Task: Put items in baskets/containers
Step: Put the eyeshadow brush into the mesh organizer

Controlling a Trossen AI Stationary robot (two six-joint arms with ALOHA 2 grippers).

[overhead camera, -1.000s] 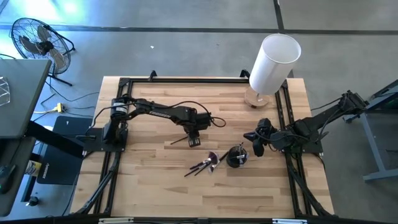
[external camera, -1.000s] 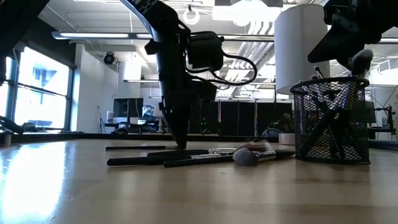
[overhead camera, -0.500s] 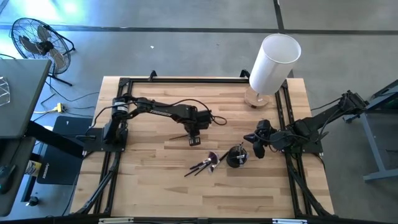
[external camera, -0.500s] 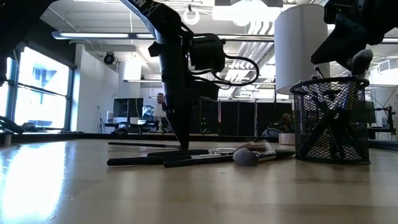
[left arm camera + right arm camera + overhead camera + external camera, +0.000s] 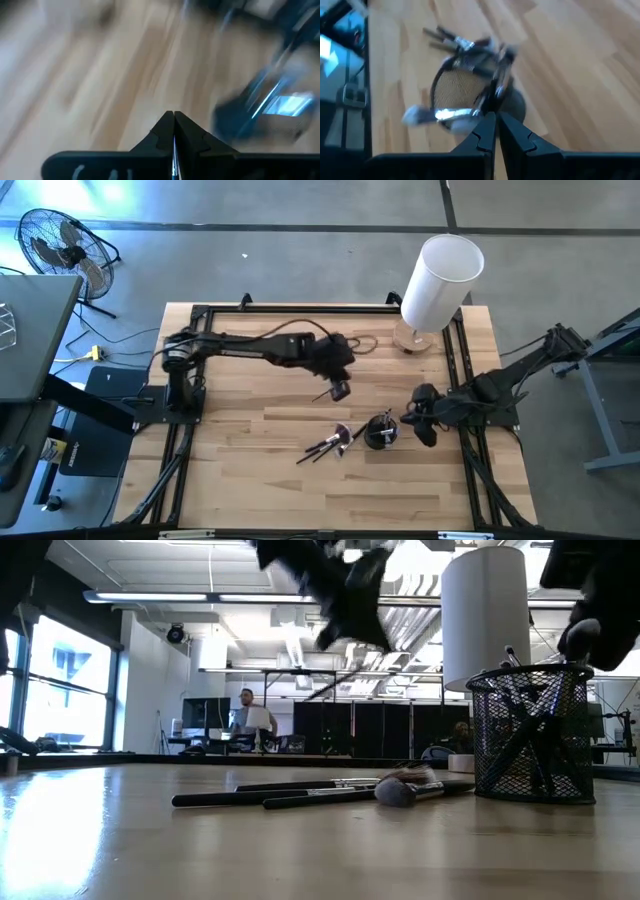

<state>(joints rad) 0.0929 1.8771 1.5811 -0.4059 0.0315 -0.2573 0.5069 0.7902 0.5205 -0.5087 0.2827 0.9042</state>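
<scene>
From above, the left gripper (image 5: 339,389) is seen raised over mid-table, closed on a thin dark-handled makeup brush (image 5: 325,394). Four more brushes (image 5: 325,445) lie just beside the small black mesh cup (image 5: 379,432).

At table height, the carried brush (image 5: 335,687) hangs tilted; being light, stiff and slim, it is best pinched mid-handle.

The left wrist camera shows the fingers (image 5: 162,133) pressed together.

The right gripper (image 5: 493,122), closed and apparently empty, hovers just right of the cup (image 5: 465,85).
</scene>
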